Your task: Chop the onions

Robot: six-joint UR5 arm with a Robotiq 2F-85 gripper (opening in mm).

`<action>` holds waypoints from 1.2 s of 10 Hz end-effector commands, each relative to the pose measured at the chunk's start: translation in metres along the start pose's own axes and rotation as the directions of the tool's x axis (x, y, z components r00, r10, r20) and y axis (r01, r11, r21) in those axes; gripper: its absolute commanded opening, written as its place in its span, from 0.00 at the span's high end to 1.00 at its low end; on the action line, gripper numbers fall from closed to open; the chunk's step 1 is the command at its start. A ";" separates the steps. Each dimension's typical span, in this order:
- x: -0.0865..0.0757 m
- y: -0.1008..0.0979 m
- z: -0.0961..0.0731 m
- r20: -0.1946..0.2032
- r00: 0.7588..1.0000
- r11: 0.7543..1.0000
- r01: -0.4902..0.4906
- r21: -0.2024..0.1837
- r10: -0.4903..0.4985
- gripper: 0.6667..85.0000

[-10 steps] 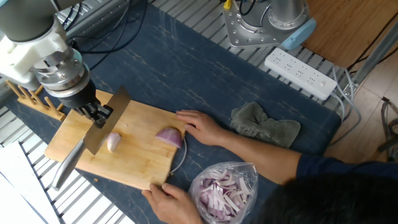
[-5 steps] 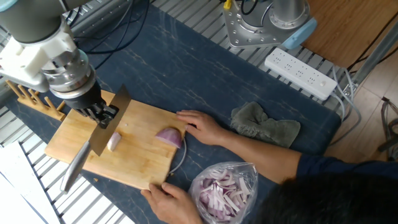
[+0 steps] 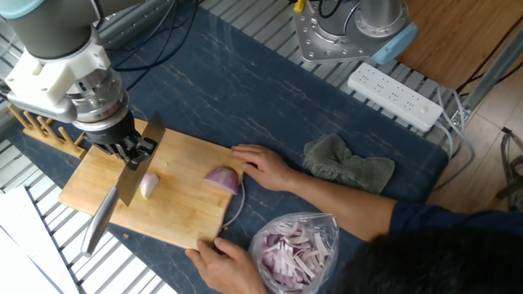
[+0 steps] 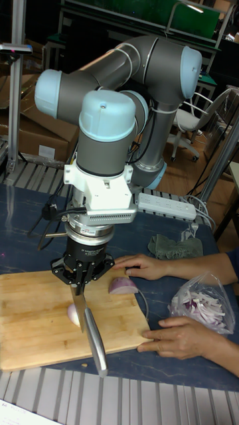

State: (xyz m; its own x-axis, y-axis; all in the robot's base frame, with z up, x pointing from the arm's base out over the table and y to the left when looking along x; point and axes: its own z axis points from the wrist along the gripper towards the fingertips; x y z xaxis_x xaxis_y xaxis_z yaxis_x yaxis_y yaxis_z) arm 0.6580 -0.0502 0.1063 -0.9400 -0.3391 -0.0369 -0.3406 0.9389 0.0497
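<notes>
The pale onion wedge (image 3: 149, 186) lies on the bamboo cutting board (image 3: 176, 212), below the raised knife (image 3: 122, 192); the purple half-dome (image 3: 222, 180) sits beside a person's hand (image 3: 263, 167). The claw (image 3: 131, 149) clamps the knife, blade tilted, handle toward the board's near edge.

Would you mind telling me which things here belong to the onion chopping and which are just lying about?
Part of the job:
- gripper, clamped on the knife
- small pale onion wedge
- purple onion half
- cutting board
- bag of onion strips

Lying about:
- grey cloth
- power strip
</notes>
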 end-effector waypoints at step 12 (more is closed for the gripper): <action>0.000 0.006 0.012 0.019 1.000 1.000 -0.002 -0.020 0.002 1.00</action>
State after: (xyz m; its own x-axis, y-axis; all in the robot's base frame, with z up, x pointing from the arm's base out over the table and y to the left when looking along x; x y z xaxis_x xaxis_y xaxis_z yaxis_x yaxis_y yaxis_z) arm 0.6548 -0.0459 0.0948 -0.9391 -0.3404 -0.0471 -0.3428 0.9375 0.0594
